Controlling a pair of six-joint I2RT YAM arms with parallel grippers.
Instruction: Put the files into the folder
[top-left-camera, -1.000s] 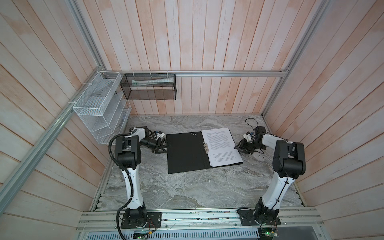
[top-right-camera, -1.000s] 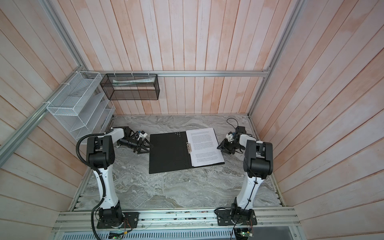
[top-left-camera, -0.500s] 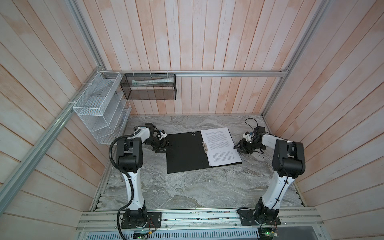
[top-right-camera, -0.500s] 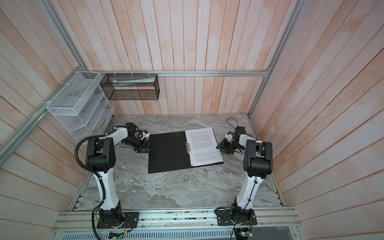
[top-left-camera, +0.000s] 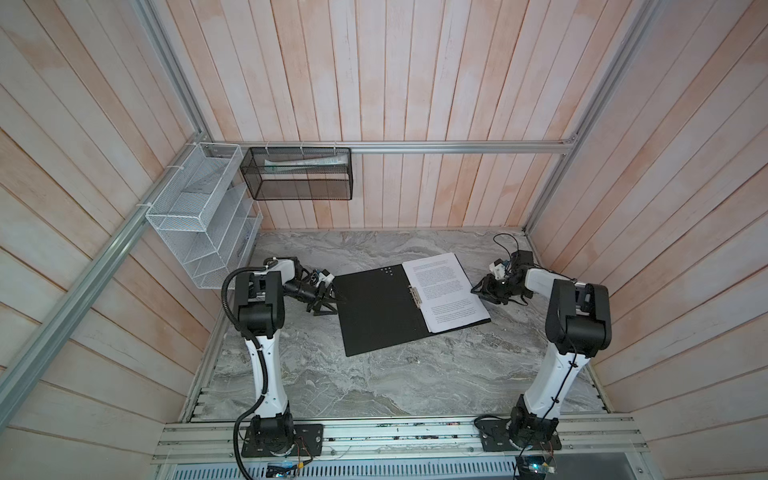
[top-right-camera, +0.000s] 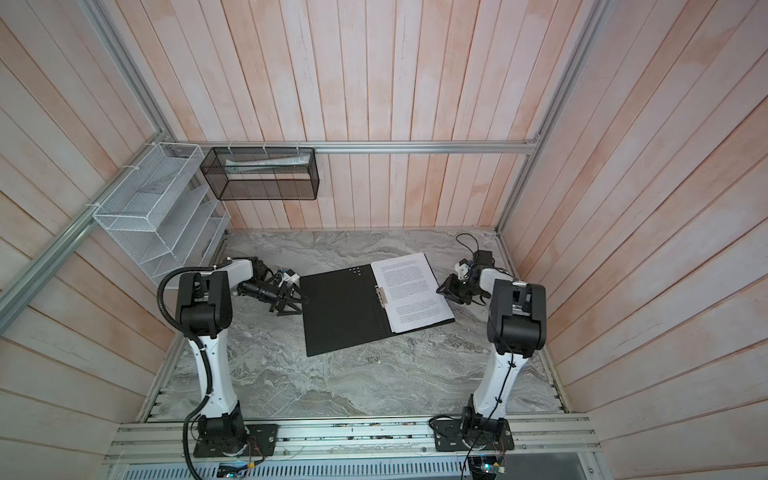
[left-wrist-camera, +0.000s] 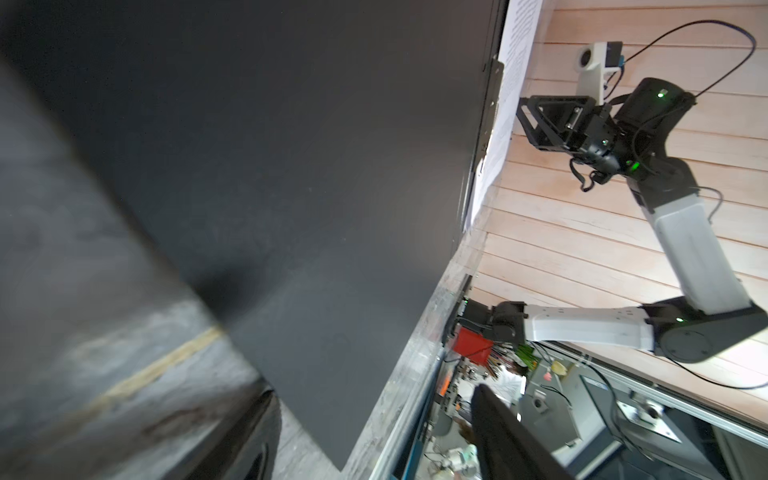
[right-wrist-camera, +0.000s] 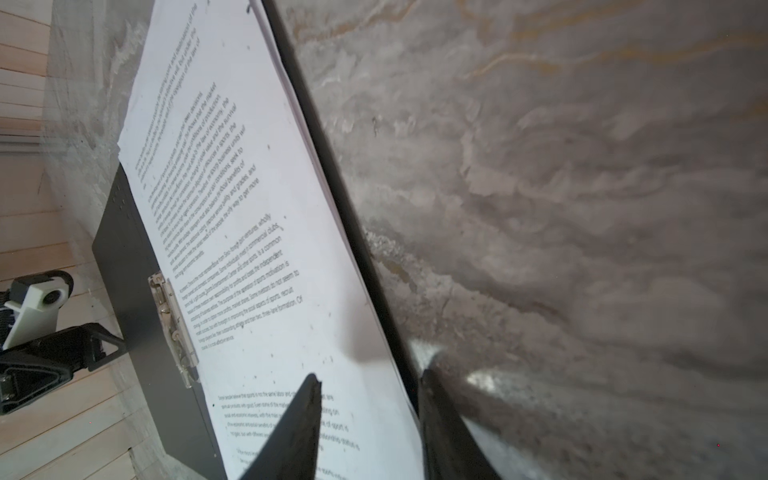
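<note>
Our right tool (right-wrist-camera: 370, 378) stands partly open. One finger (right-wrist-camera: 299, 415) is over the printed page and the other is beyond the folder's right edge, low against the desk (top-left-camera: 374, 382). The gap is much wider than the paper, so we judge that nothing is pinched. Our left tool (top-left-camera: 332, 298) is spread wide and empty, with its tips just at the left edge of the open cover, well apart from the sheets.

The folder (top-left-camera: 374, 311) lies open and flat, black inside up, a little skewed, in the far half of the desk between the two tools. The files (top-left-camera: 444, 291) rest as a stack on its right half, right beside the metal clip (top-left-camera: 415, 296) at the spine. We cannot tell whether the clip actually bites on them. Their far end seems to reach slightly past the folder's far edge.

We judge the task mostly done, since the sheets are inside and we see no loose sheet elsewhere on the desk. What is left is probably squaring the stack, securing it under the clip and swinging the left cover shut, which the left tool is placed to lift.
</note>
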